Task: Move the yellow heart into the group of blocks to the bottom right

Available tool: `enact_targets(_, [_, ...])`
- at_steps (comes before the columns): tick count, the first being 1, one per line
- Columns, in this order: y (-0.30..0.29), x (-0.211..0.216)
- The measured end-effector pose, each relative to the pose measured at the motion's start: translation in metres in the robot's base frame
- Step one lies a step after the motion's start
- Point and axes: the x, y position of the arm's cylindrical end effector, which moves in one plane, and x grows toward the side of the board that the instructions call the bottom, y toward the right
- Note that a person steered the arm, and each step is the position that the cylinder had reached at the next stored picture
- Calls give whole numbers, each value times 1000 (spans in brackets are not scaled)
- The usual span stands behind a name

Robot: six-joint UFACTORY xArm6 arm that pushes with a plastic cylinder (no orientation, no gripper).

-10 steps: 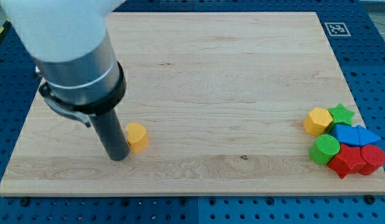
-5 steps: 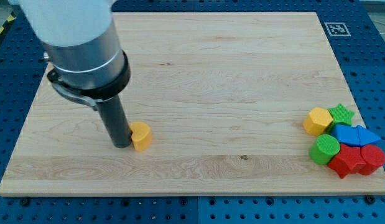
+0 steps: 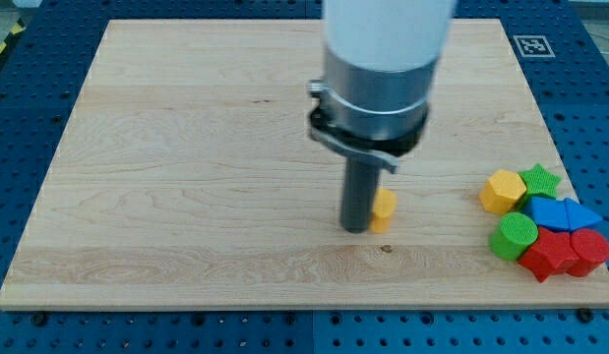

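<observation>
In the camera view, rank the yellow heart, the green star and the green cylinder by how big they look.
1. green cylinder, the largest showing.
2. green star, close to it, so this order is unsure.
3. yellow heart, smallest, but my tip stands at its left and covers part of it.

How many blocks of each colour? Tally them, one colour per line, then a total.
Yellow: 2, the yellow heart by my tip and a yellow block in the group
Green: 2
Blue: 2
Red: 2
Total: 8
</observation>
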Motion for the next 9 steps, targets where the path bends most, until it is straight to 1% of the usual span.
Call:
enact_targets(2, [80,0])
enact_targets(3, [81,0])
enact_targets(4, [33,-1])
enact_targets(5, [11,-17])
enact_targets(6, [24,-21])
enact_targets(7, [54,-23])
enact_targets(8, [75,-35])
enact_targets(9, [76,-40])
